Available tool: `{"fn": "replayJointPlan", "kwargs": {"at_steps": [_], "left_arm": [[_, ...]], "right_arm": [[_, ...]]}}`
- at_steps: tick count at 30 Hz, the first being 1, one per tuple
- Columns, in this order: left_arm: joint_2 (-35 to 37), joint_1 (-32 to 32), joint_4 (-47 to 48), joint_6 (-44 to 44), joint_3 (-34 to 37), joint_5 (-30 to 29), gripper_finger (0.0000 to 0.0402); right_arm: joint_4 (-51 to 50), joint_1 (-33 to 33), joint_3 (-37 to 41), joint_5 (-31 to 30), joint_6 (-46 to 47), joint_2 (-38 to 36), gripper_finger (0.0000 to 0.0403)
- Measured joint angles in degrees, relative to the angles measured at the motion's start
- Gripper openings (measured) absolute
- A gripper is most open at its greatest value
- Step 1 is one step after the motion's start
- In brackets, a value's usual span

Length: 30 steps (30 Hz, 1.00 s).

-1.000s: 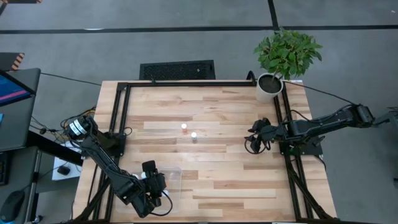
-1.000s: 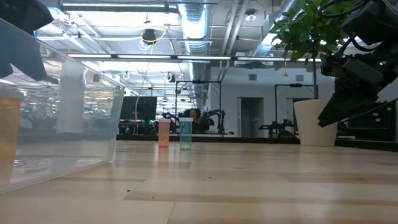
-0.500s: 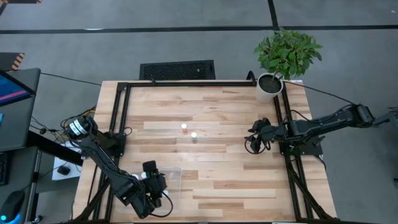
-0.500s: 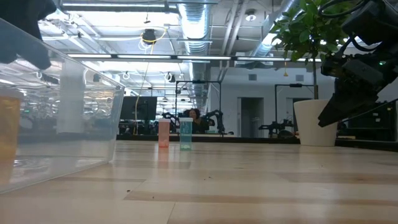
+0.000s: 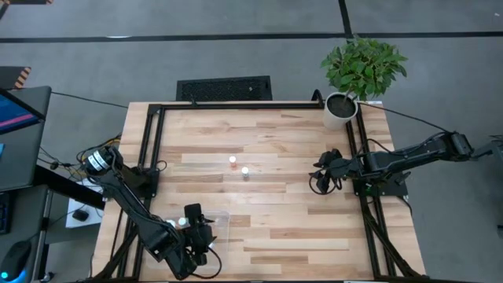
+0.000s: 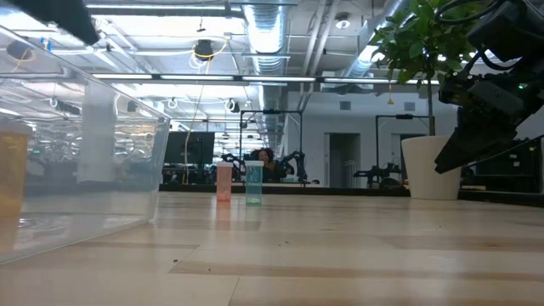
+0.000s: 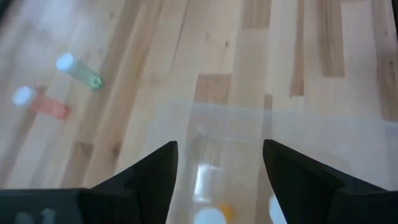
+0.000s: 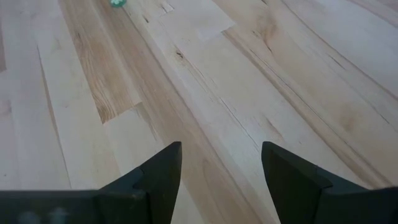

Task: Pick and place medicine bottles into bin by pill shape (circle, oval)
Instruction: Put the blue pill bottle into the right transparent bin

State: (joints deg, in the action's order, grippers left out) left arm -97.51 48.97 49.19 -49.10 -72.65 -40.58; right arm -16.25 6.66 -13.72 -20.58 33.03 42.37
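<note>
My left gripper (image 5: 192, 214) hangs open and empty over the clear bin (image 5: 221, 225) at the table's near left; in the left wrist view (image 7: 217, 152) the bin (image 7: 249, 124) lies under its fingers. Two white bottle caps (image 7: 210, 216) (image 7: 274, 208) show inside the bin. An orange bottle (image 6: 10, 170) stands behind the bin's clear wall in the low view. Two small bottles stand upright mid-table: a reddish one (image 5: 233, 162) and a greenish one (image 5: 245, 171). My right gripper (image 5: 318, 178) is open and empty at the table's right (image 8: 221, 152).
A potted plant (image 5: 355, 75) stands at the far right corner. A black frame (image 5: 236, 105) runs round the table's far edge and sides. Bare wood lies between the bin and the two standing bottles (image 6: 238, 182).
My left gripper has gone up from the bin; in the low view its dark shape has climbed toward the top of the picture. The bottles and my right arm have kept still.
</note>
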Motion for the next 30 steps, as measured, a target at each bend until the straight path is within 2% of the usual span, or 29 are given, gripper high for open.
{"fn": "replayJointPlan", "kwargs": {"at_steps": [8, 12, 17, 20, 24, 27, 30], "left_arm": [[0.0, -5.3, 2.1, 6.4, -1.7, -6.0, 0.023], [0.0, -11.3, 2.4, 11.4, -1.7, -7.8, 0.023], [0.0, -21.1, -0.8, 22.2, -1.3, -7.4, 0.023], [0.0, -27.4, -7.2, 31.0, -1.1, -3.7, 0.023], [0.0, -34.6, -19.7, 43.1, -1.1, 6.3, 0.023], [0.0, -39.0, -24.3, 46.5, -1.1, 12.5, 0.023], [-0.4, -42.7, -24.3, 46.4, -1.1, 17.1, 0.0231]], "right_arm": [[0.0, 0.0, 0.0, 0.0, 0.0, 0.0, 0.0234], [0.0, 0.0, 0.0, 0.0, 0.0, 0.0, 0.0234], [0.0, 0.0, 0.0, 0.0, 0.0, 0.0, 0.0234], [0.0, 0.0, 0.0, 0.0, 0.0, 0.0, 0.0234], [0.0, 0.0, 0.0, 0.0, 0.0, 0.0, 0.0234], [0.0, 0.0, 0.0, 0.0, 0.0, 0.0, 0.0234], [0.0, 0.0, 0.0, 0.0, -0.1, 0.0, 0.0234]]}}
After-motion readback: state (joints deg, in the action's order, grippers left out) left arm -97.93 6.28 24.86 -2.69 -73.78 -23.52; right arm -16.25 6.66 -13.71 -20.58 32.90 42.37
